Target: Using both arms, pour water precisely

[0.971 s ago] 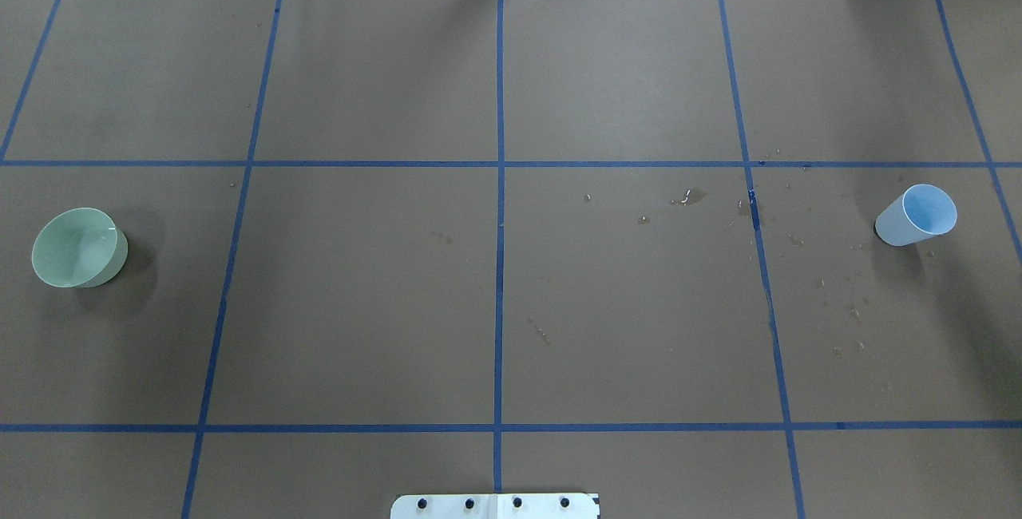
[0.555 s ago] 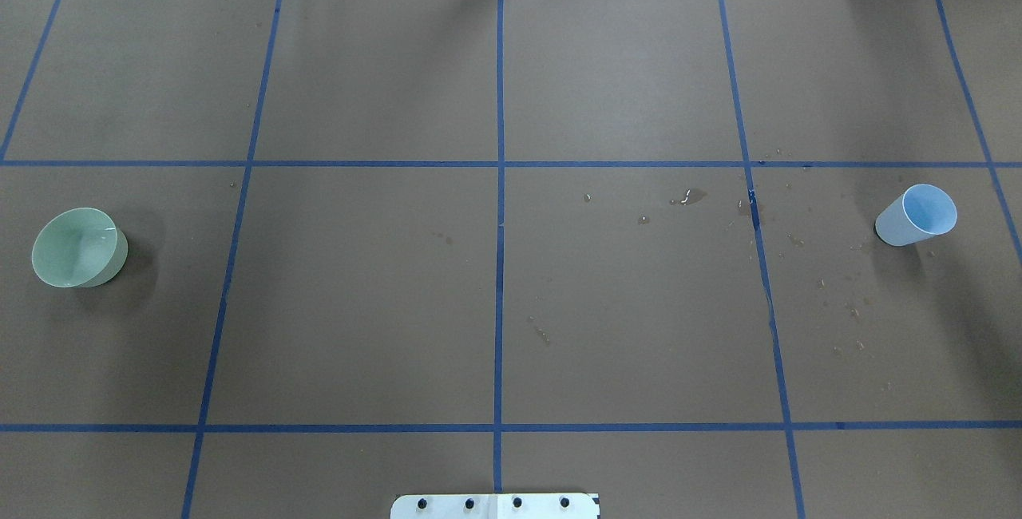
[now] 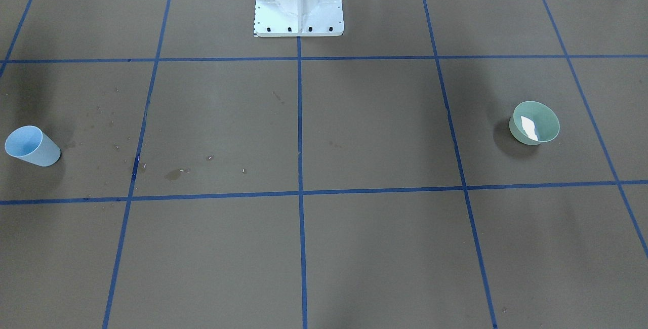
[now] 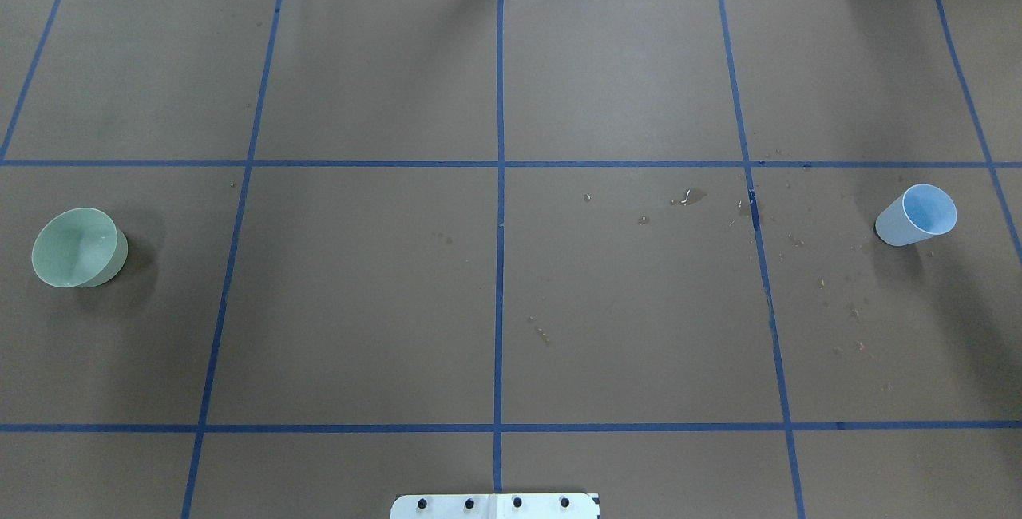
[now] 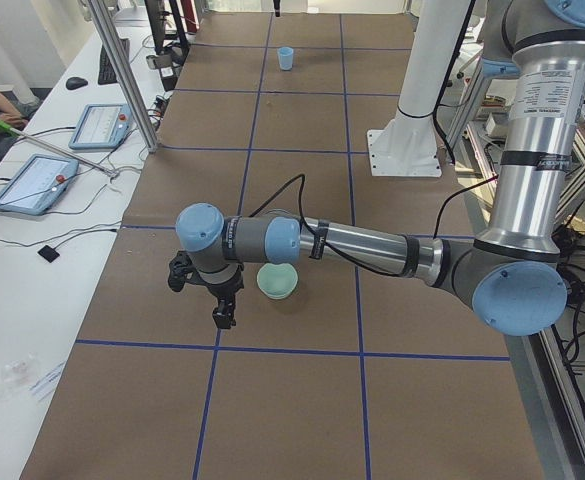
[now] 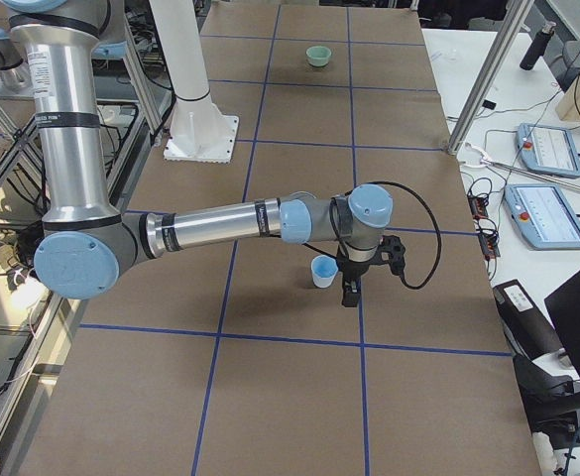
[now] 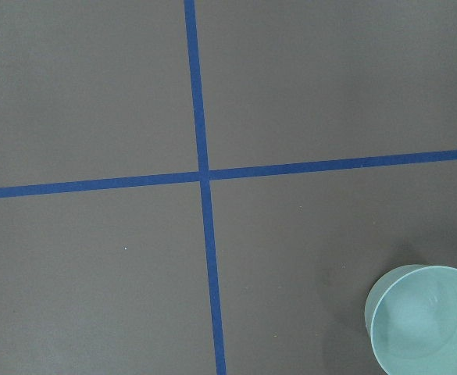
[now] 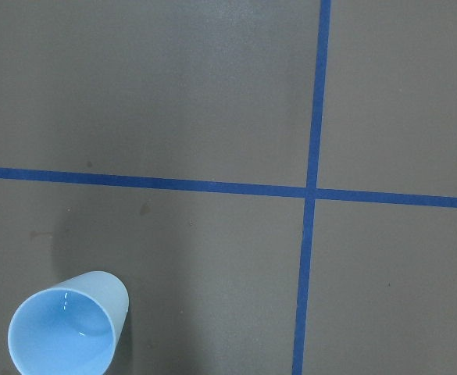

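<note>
At the left end the green bowl (image 4: 80, 247) stands with the water (image 3: 528, 127) glinting white inside it, the left gripper (image 5: 218, 300) hanging just beside it (spread or pressed together, I cannot tell). Right of centre, small droplets (image 4: 693, 197) dot the brown paper (image 4: 359, 295). At the right end the blue cup (image 4: 917, 215) stands upright, the right gripper (image 6: 351, 288) hanging near it, again too unclear to call spread or pressed together.

The table cover (image 4: 623, 64) looked like matt brown paper, crossed by smooth tape (image 4: 498, 303). The bowl (image 4: 120, 257) and the cup (image 4: 893, 227) looked like smooth plastic, faintly shiny. The left arm (image 5: 362, 242) and the right arm (image 6: 210, 220) had satin metal tubes and glossy caps.
</note>
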{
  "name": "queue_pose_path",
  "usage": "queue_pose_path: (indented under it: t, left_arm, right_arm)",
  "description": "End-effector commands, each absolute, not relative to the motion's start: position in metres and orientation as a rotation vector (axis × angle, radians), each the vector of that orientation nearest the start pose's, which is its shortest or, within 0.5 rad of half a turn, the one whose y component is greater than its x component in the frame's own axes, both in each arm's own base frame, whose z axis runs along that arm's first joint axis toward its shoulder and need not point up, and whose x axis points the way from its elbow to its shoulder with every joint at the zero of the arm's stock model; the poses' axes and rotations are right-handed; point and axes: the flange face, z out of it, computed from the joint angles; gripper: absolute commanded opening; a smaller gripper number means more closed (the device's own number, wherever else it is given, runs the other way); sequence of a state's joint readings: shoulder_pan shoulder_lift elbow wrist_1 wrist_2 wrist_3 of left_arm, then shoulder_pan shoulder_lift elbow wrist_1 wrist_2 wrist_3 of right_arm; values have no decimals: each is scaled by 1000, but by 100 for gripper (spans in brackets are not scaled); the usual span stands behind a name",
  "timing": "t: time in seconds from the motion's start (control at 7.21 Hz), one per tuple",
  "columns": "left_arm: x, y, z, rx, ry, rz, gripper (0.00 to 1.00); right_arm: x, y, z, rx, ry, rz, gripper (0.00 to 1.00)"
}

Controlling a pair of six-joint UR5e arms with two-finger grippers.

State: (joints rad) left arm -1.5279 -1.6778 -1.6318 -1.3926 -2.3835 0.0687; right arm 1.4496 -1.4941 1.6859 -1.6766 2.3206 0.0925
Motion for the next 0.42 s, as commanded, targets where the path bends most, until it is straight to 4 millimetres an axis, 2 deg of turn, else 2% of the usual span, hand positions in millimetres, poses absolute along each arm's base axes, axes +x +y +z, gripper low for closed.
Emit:
queue_pose_path:
  t: [0.0, 0.28]
  left_arm:
    - [-38, -533, 589, 3, 812, 105, 100]
    - [-39, -532, 590, 3, 813, 104, 99]
  right_arm:
    - [2, -527, 576, 0, -754, -59, 99]
    - [2, -527, 579, -5, -752, -57, 99]
